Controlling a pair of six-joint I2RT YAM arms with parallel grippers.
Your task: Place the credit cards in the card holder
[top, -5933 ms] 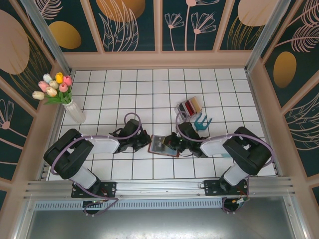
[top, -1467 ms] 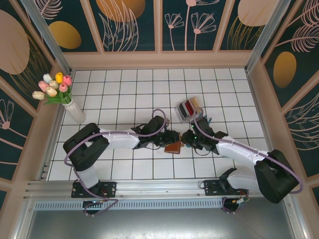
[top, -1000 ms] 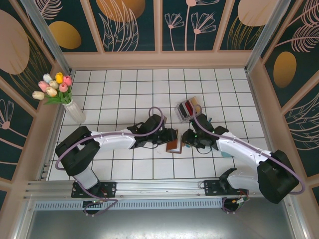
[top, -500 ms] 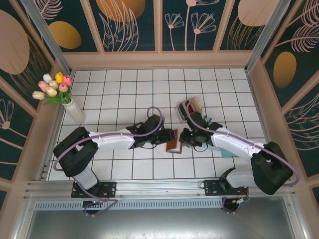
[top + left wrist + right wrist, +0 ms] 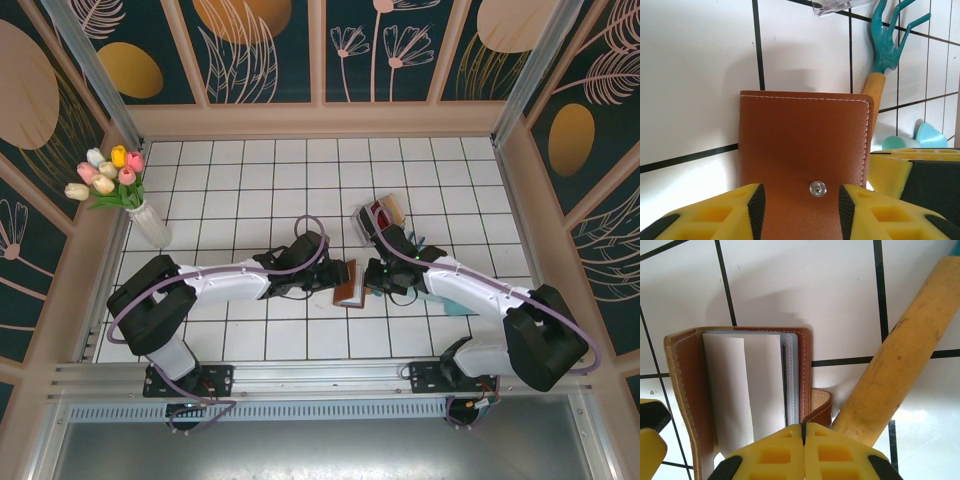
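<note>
Card holder: the brown leather card holder (image 5: 347, 285) sits near the middle of the white-tiled tabletop (image 5: 230, 180), between the two grippers. It is part-open, like a book seen from its edge in the right wrist view.
Outer cover: in the left wrist view the smooth brown cover (image 5: 805, 140) faces the camera, with pale stitching along its rim and a small metal snap stud (image 5: 817, 188) low on it.
Inside: the right wrist view shows a pale inner panel (image 5: 747, 385) and thin grey card edges (image 5: 791, 380) packed against the right-hand cover. The clasp tab (image 5: 820, 405) curls out just beside them.
Left gripper: the left gripper (image 5: 801, 195) has its jaws part-way apart. Its yellow pads overlap the lower part of the cover, with the stud in the gap. Whether they press on the leather cannot be told.
Right gripper: the right gripper (image 5: 803, 432) has its jaws pressed together with no gap. The tips are at the holder's near edge, where the grey edges and right-hand cover end. Whether anything is pinched cannot be told.
Credit cards: red and tan credit cards (image 5: 380, 213) stand in a clear plastic box (image 5: 364, 222) beyond the right gripper, apart from the card holder.
Hand rake: a teal-tined hand rake (image 5: 887, 35) lies just beside the holder, and its yellow wooden handle (image 5: 895, 355) passes close to the clasp tab.
Vase: a white vase (image 5: 150, 225) of tulips stands at the far left.
</note>
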